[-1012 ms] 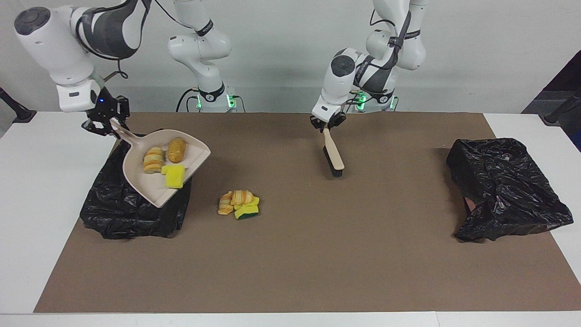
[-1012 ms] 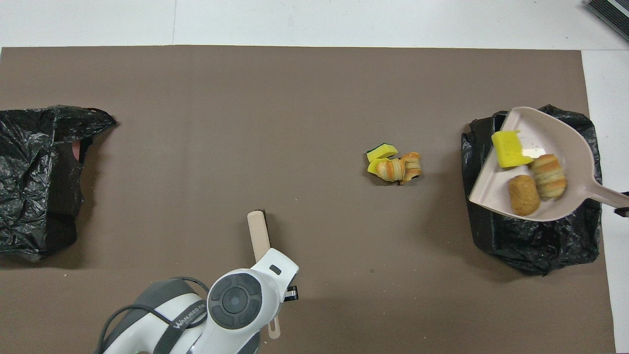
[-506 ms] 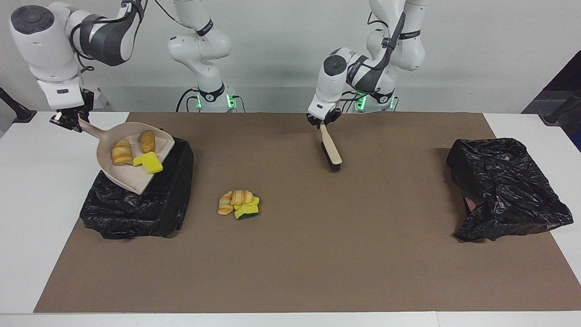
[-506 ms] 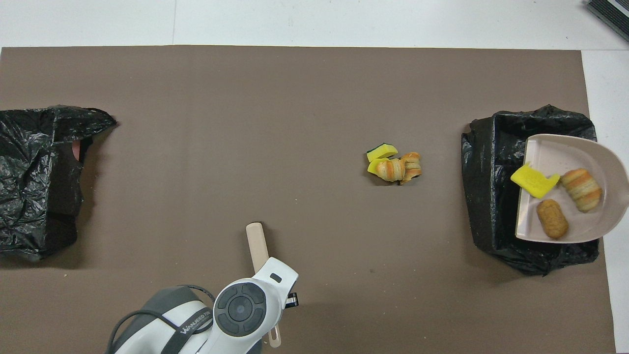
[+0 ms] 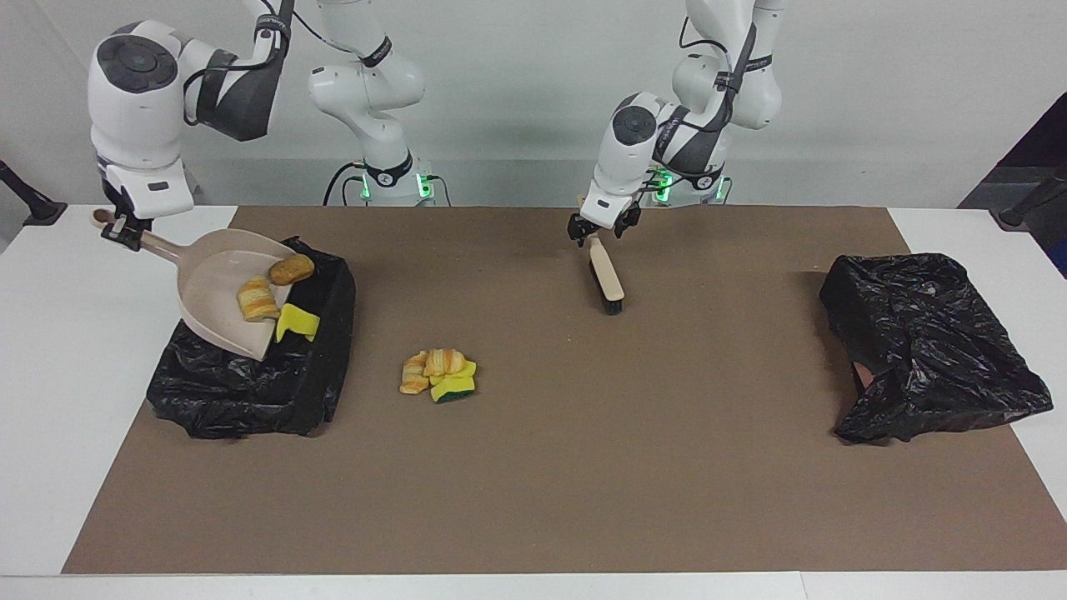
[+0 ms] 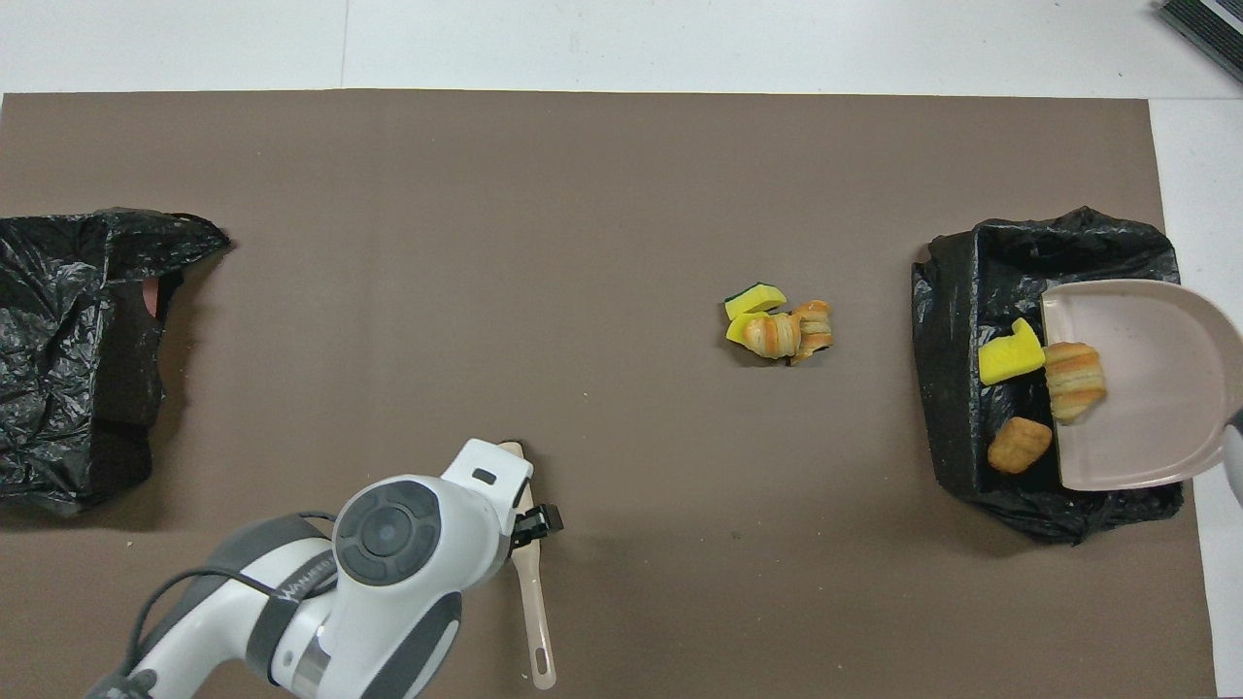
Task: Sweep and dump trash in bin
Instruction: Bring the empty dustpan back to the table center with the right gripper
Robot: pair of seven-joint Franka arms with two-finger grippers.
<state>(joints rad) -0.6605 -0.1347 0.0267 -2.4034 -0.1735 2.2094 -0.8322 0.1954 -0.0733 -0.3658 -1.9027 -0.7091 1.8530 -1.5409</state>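
Note:
My right gripper (image 5: 125,232) is shut on the handle of the beige dustpan (image 5: 218,293), which tilts over the black-lined bin (image 5: 242,392) at the right arm's end of the table. Trash is sliding off its lip. A brown lump (image 6: 1019,445) and a yellow sponge (image 6: 1007,357) hang past the edge over the bin, and a striped roll (image 6: 1073,379) sits at the lip. More trash (image 5: 439,375) lies piled on the brown mat beside the bin. My left gripper (image 5: 602,232) stands open around the handle of the brush (image 5: 607,282), whose bristles rest on the mat.
A second black bag (image 5: 925,342) lies crumpled at the left arm's end of the table. The brown mat (image 5: 583,467) covers most of the white table. The brush handle's end (image 6: 542,660) points toward the robots.
The right arm has tipped the dustpan further, so the three pieces slid from its middle to and over the lip. The left gripper has opened on the brush and its wrist has turned.

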